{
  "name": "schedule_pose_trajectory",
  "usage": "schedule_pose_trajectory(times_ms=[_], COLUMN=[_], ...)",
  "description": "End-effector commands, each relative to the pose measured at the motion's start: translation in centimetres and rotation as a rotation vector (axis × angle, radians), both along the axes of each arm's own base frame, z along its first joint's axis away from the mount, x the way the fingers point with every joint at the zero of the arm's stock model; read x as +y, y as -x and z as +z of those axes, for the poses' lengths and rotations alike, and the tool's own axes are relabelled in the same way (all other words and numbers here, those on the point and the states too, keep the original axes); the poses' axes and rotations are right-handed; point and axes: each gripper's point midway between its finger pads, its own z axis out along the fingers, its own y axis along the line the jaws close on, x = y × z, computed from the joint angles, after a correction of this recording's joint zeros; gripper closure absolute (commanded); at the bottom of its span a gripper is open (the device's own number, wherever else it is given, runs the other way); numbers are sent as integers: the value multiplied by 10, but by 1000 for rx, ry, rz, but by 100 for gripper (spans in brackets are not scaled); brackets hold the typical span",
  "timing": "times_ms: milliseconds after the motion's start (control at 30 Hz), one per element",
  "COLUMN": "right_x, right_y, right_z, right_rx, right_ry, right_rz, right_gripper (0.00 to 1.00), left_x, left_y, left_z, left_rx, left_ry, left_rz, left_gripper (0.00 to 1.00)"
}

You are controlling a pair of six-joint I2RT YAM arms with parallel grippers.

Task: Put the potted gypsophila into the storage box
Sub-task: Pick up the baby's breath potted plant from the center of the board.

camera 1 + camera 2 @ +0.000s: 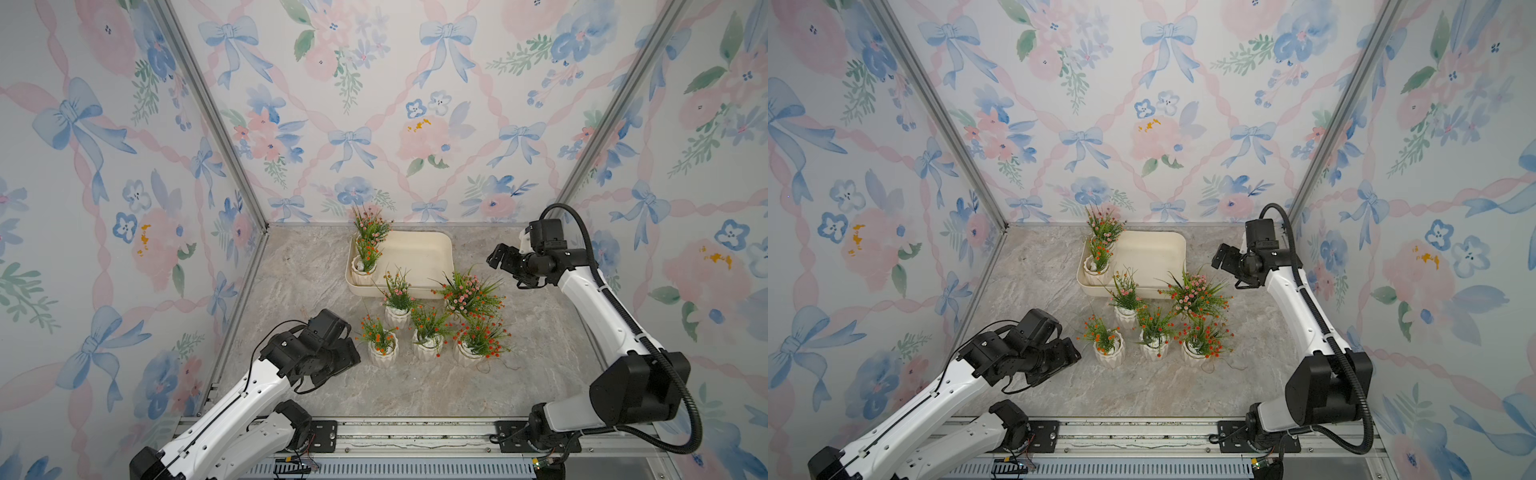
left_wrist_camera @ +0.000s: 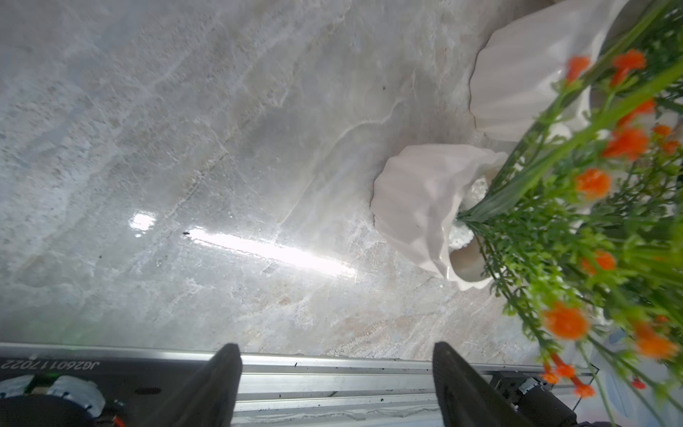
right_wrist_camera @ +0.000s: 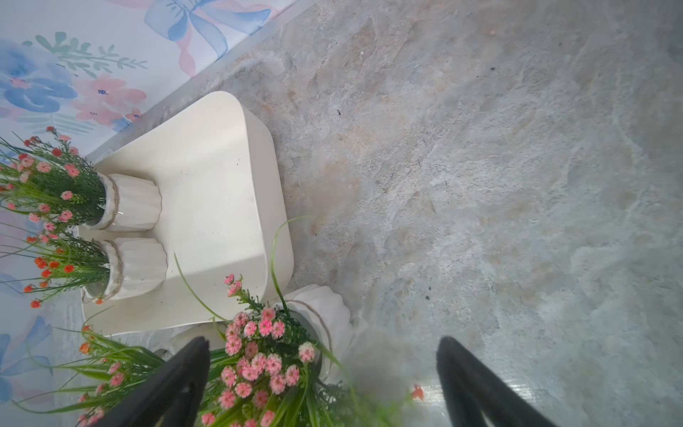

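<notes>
Wallpaper (image 1: 374,83) of blue bows and pink blooms closes in three sides of a grey marbled surface (image 1: 299,282). The left tool (image 2: 334,349) hangs low over that surface, its two dark fingers (image 2: 221,373) spread wide with nothing between them. Just off one finger's side stands an orange-flowered pot (image 2: 417,207), upright and not touching the tool. In both top views this pot (image 1: 383,353) is the one nearest the left tool, just beside it.

The right tool (image 3: 321,345) is held up over the surface, also spread and holding nothing. Ahead of its fingers (image 3: 184,369) lies the storage box (image 3: 207,177), set on the surface close to the back wall. Two potted gypsophila (image 1: 365,257) stand upright inside it, at the end farthest from the right tool: a pink-flowered pot (image 3: 129,201) and, just beside it, a second orange pot (image 3: 136,268).

Five more pots stand outside the box, clustered on the surface between the two tools. The bushy pink plant (image 1: 469,293) is nearest the right tool. Its pot sits just beside a corner of the box, and whether they touch cannot be told. Its blossoms show between the right tool's fingers in the wrist view, yet in both top views the tool is apart from the plant. A smaller pink pot (image 1: 397,316) stands near the box wall that faces the left tool. Past the orange-flowered pot, going away from the left tool, come a middle pot (image 1: 428,345) and then a red-flowered pot (image 1: 473,351).
</notes>
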Motion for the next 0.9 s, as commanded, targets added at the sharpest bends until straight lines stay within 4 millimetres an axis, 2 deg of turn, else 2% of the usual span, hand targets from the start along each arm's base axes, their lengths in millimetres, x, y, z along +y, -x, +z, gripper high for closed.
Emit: schedule_pose_trajectory(times_ms=[0, 200, 333, 533, 867], right_x=[-9, -25, -30, -34, -39], right_y=[2, 9, 10, 13, 12], right_z=[-8, -17, -19, -24, -28], right_rx=[4, 12, 3, 5, 6], right_ry=[-67, -99, -120, -130, -172], right_rz=[-15, -31, -39, -39, -51], right_gripper=[3, 3, 3, 3, 3], left_x=[-12, -29, -28, -26, -34], left_y=[-10, -17, -19, -36, -46], left_z=[-3, -10, -20, -10, -14], left_rx=[-15, -9, 11, -44, -26], left_ry=[-1, -44, -95, -112, -153], left_rz=[52, 39, 65, 139, 120], left_gripper=[17, 16, 16, 16, 17])
